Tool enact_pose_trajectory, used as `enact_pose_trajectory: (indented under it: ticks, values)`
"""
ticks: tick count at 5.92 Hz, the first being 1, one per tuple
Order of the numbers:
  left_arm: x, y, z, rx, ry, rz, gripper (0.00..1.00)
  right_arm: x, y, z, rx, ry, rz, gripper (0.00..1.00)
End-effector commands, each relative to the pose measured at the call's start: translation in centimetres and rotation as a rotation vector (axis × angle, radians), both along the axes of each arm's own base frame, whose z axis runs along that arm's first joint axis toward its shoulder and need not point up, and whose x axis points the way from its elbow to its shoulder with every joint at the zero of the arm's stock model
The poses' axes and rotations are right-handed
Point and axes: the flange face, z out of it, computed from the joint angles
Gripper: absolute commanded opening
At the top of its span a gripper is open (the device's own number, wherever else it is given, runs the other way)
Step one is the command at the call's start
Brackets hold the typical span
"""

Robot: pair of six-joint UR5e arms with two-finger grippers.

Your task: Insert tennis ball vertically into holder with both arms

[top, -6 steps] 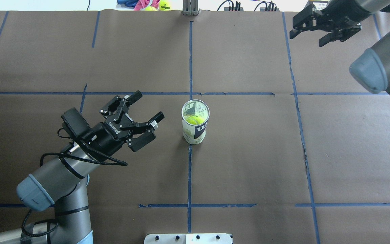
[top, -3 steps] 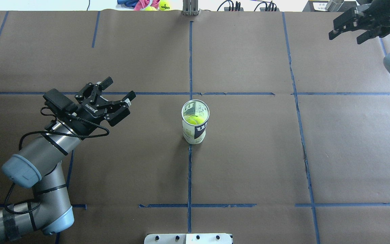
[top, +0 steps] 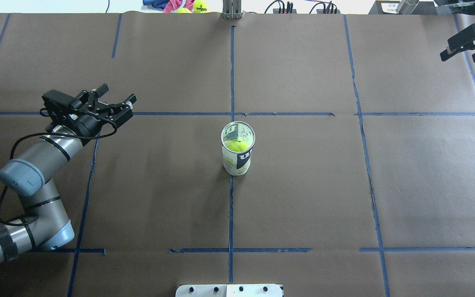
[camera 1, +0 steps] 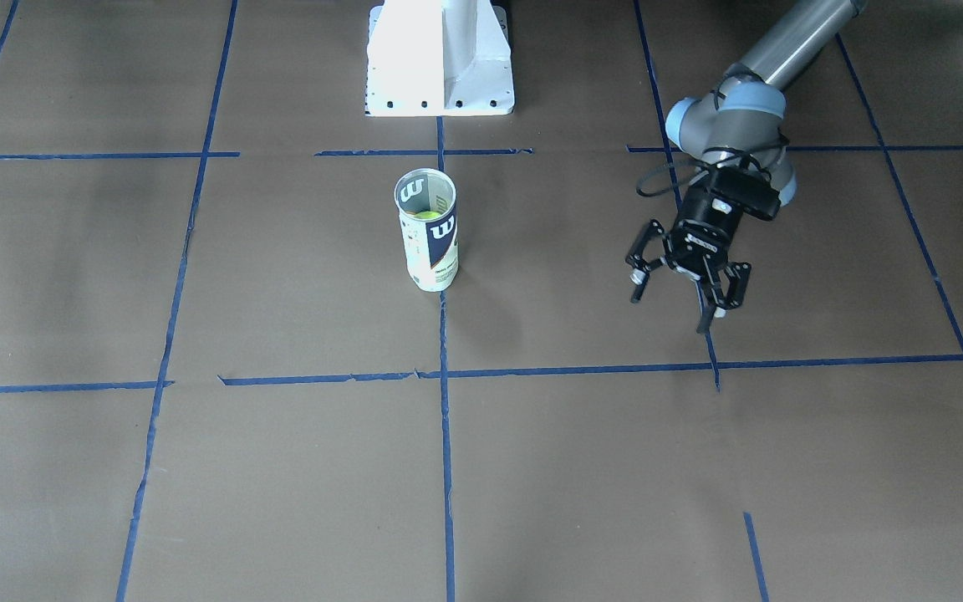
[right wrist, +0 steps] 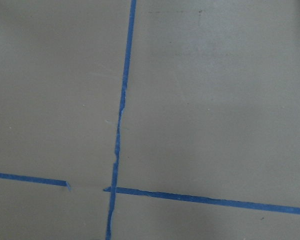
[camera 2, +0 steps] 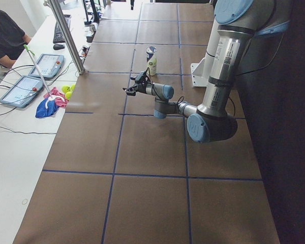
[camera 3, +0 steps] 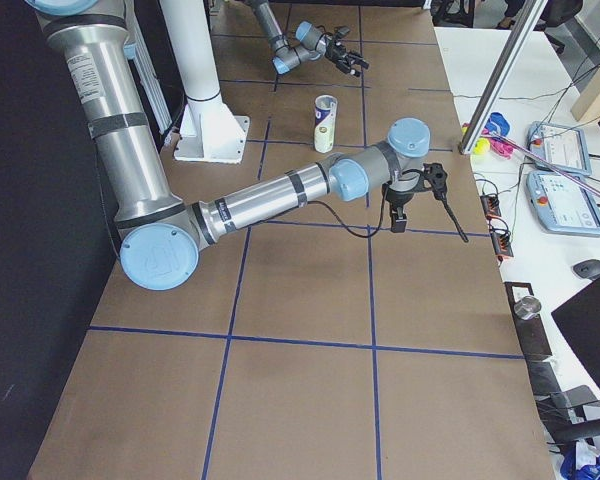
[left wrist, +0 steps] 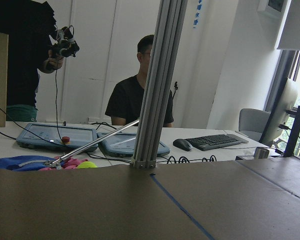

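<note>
The holder (top: 238, 156), a clear can with a white and navy Wilson label, stands upright at the table's middle, also in the front view (camera 1: 430, 251). The tennis ball (top: 235, 145) lies inside it, seen through the open top, as in the front view (camera 1: 425, 215). My left gripper (top: 118, 94) is open and empty, well to the left of the can and clear of it; it also shows in the front view (camera 1: 672, 303). My right gripper (top: 459, 57) is open and empty at the far right edge, far from the can.
The white pedestal base (camera 1: 440, 58) stands at the robot's side of the table. Spare tennis balls (top: 200, 5) and a pink cloth lie beyond the far edge beside an aluminium post (top: 232, 10). An operator (left wrist: 140, 95) sits behind that edge. Blue tape lines grid the brown table.
My left gripper has pulled back to the left and farther from the can. My right gripper has swung right, toward the view's edge. The can and ball have not moved.
</note>
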Motion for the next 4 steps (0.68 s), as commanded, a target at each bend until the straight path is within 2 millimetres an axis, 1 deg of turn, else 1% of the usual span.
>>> enact_pose_trajectory:
  ticks: [1, 2, 3, 4]
  values:
    - [-5.6, -6.6, 2.0, -0.114, -0.114, 0.041, 1.0, 1.3, 0.5, 2.4, 0.008, 0.014, -0.02, 0.99]
    - [-8.6, -9.1, 2.3, -0.161, -0.148, 0.06, 1.0, 1.3, 0.7, 3.3, 0.015, 0.022, -0.037, 0.99]
    - [-12.3, -11.7, 3.4, -0.252, -0.202, 0.117, 1.0, 1.7, 0.6, 4.0, 0.029, 0.031, -0.05, 0.99]
    - [-15.2, -13.3, 4.6, -0.355, -0.23, 0.196, 1.0, 2.1, 0.8, 4.7, 0.022, 0.039, -0.044, 0.99]
